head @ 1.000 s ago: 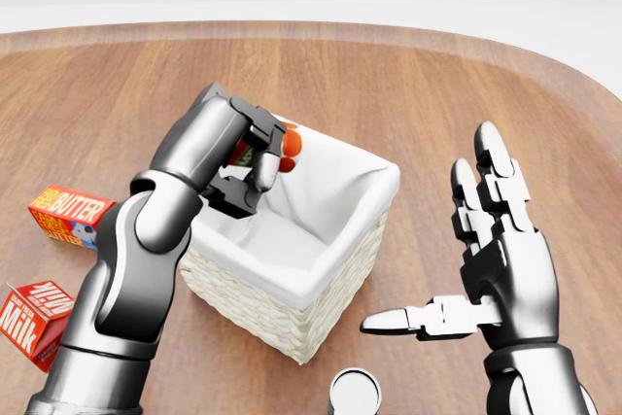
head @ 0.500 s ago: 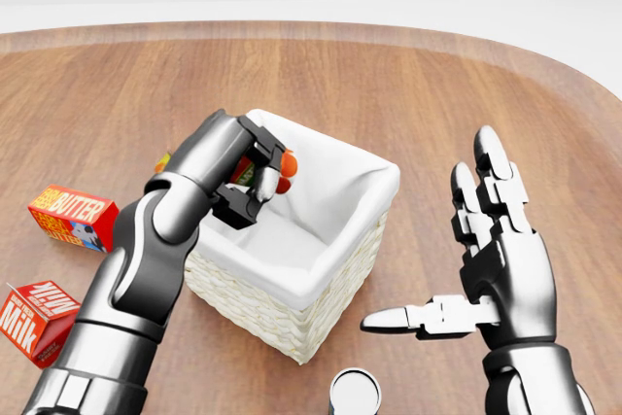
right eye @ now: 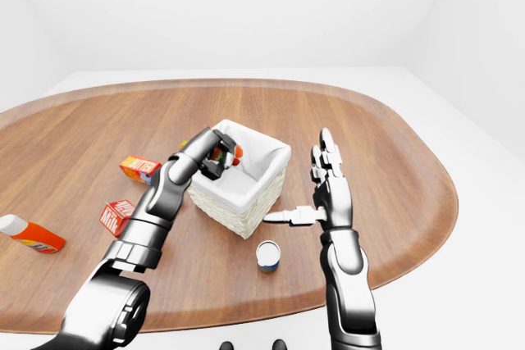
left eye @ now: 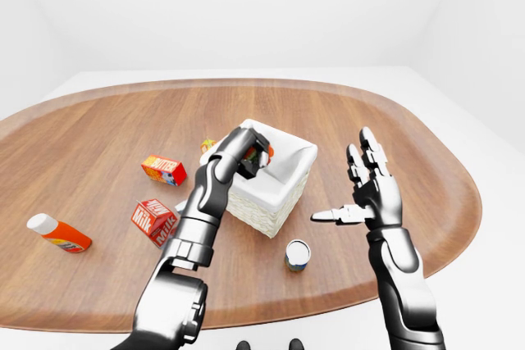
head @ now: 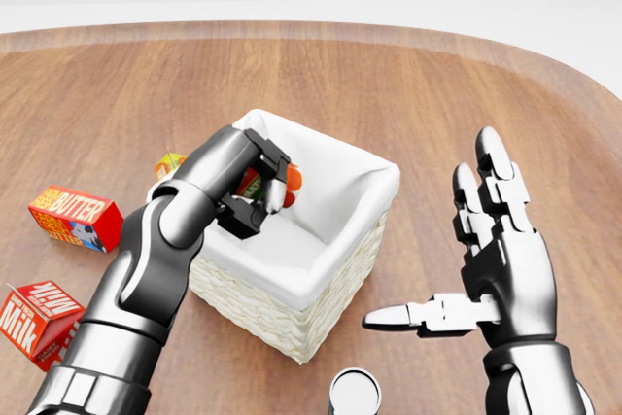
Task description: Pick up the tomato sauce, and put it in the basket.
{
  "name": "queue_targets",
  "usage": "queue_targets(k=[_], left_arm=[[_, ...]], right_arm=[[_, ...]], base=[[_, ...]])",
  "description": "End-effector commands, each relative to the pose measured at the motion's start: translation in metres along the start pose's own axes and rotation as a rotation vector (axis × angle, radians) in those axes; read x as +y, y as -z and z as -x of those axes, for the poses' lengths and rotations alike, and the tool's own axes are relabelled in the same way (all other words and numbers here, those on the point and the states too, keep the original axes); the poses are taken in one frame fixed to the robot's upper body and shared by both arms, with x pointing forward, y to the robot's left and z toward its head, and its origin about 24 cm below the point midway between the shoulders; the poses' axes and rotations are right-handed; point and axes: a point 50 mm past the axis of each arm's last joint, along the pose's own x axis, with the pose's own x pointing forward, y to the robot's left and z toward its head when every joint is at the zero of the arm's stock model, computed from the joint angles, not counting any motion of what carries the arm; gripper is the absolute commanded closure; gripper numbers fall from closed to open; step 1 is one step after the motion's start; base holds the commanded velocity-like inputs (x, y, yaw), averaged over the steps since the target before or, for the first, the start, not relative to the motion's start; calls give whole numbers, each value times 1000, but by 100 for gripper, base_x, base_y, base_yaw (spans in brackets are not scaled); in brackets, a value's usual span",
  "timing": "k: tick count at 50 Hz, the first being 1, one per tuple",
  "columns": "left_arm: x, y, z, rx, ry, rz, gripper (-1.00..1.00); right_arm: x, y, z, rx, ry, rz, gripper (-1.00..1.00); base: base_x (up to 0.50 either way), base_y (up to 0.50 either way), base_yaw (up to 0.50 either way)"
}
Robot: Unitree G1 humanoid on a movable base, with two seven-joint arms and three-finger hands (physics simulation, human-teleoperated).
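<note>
Gripping the tomato sauce (head: 275, 182), the left hand (head: 245, 182) hangs over the basket (head: 321, 284)

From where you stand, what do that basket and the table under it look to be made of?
The basket looks like pale woven wicker, its walls ribbed with plaited strands, lined in smooth white cloth that folds over the rim. The table looks like wood, with streaky brown grain and a dull sheen.

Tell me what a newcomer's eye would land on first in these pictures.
First, the left robot hand clutching the tomato sauce over the white-lined basket at the middle of the head view. Next, the right robot hand, spread open and empty at the right. Then the bright butter box and milk carton at the left edge.
</note>
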Motion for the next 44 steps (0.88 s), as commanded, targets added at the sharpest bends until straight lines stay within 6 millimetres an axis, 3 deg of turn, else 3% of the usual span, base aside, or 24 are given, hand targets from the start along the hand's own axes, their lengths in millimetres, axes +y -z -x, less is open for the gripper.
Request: queue_targets(k=[1, 2, 3, 29, 44], left_arm=[[-1, -2, -1, -4, -4, 7, 74], [-1, -2, -1, -5, -4, 6, 57], [2, -4, -1, -10, -4, 3, -100], [11, -10, 1, -37, -65, 3, -100], [29, -38, 17, -179, -137, 9, -100]], right_arm=[[-1, -1, 0, -4, 2, -1, -100], [-1, -1, 0, -4, 2, -2, -100], [-1, -1, 0, -6, 3, -1, -100], [1, -2, 2, -8, -4, -2, -100], [2, 0, 1, -1, -6, -3, -100]], base=[[0, 0, 0], [0, 0, 0], [0, 0, 0], [0, 0, 0], [0, 0, 0]])
